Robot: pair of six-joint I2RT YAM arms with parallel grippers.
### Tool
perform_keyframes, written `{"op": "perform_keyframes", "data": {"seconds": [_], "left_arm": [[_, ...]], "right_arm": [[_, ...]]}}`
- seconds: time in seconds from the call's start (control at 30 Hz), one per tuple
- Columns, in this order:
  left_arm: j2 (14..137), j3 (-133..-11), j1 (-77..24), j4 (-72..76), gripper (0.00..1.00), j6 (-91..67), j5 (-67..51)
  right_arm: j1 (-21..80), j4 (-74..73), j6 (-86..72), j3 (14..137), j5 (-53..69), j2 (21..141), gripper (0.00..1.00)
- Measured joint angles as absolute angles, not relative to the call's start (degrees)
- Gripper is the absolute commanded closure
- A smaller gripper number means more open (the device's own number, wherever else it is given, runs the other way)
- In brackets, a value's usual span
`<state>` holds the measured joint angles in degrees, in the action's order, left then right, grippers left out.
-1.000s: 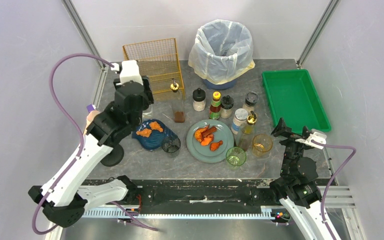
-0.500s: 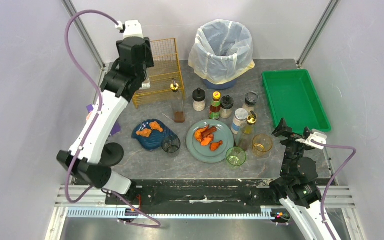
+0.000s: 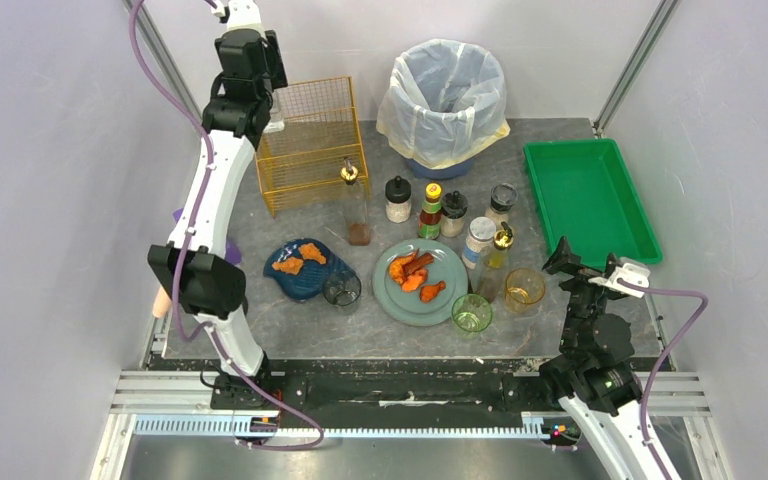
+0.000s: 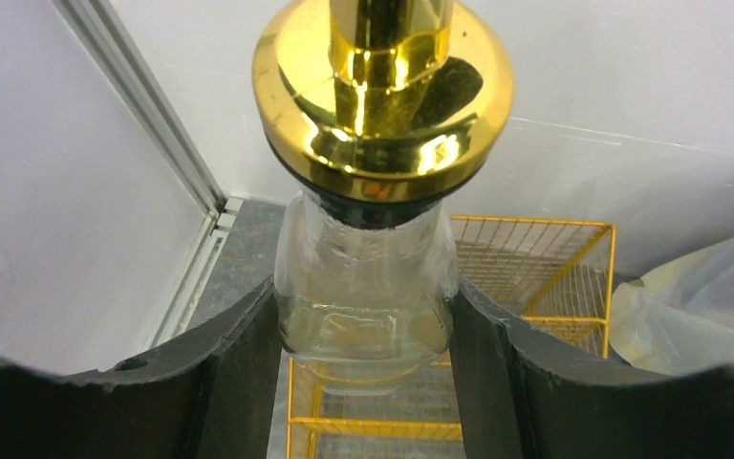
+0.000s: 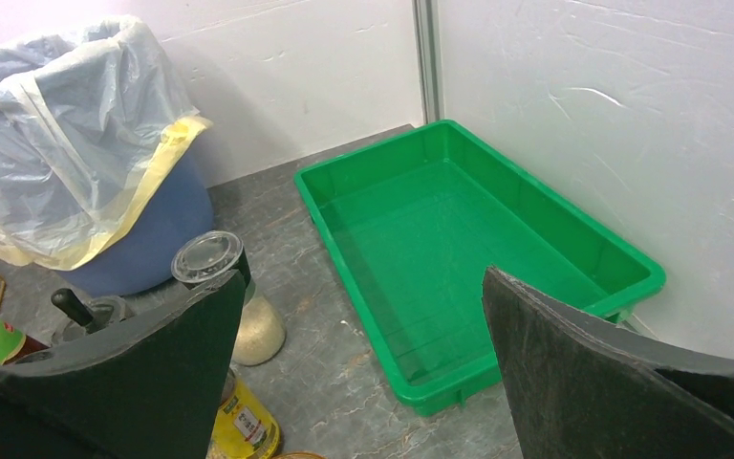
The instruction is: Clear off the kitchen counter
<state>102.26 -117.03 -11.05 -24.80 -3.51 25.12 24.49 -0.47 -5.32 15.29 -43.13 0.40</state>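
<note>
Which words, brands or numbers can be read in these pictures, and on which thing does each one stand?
No text can be read in any view.
The yellow-labelled bottle, right wrist view: small print, too blurred to read.
The yellow-capped bottle with a red and green label, top view: too small to read.
The glass bottle with the gold pourer, left wrist view: no label shows.

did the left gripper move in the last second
Yes. The left gripper, shut on a glass bottle, moved up the view, away from the blue plate, and now hangs over the wire basket's far left corner.
</note>
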Motion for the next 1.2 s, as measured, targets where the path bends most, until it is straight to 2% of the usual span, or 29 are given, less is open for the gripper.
{"op": "perform_keyframes", "data": {"seconds": [0.37,0.67,1.0,1.2], "left_arm": [[113.1,-124.8,-4.5,-20.3,0.98,-3.6,15.9],[116.5,-127.8,-2.9,-18.5,0.98,-3.6,12.9],[116.9,-127.8,-2.7,-16.6,0.98,-3.5,11.8],[117.0,-123.9,-2.7,-13.1,0.98,-1.5,11.8]], "right_arm": [[21.3,1.0,-4.6,14.1,-39.7,0.4,0.02],[20.3,1.9,-4.3,13.5,-38.4,0.4,0.02],[20.1,2.5,-4.3,13.5,-38.1,0.4,0.02],[20.1,2.5,-4.3,13.5,-37.7,0.4,0.02]]}}
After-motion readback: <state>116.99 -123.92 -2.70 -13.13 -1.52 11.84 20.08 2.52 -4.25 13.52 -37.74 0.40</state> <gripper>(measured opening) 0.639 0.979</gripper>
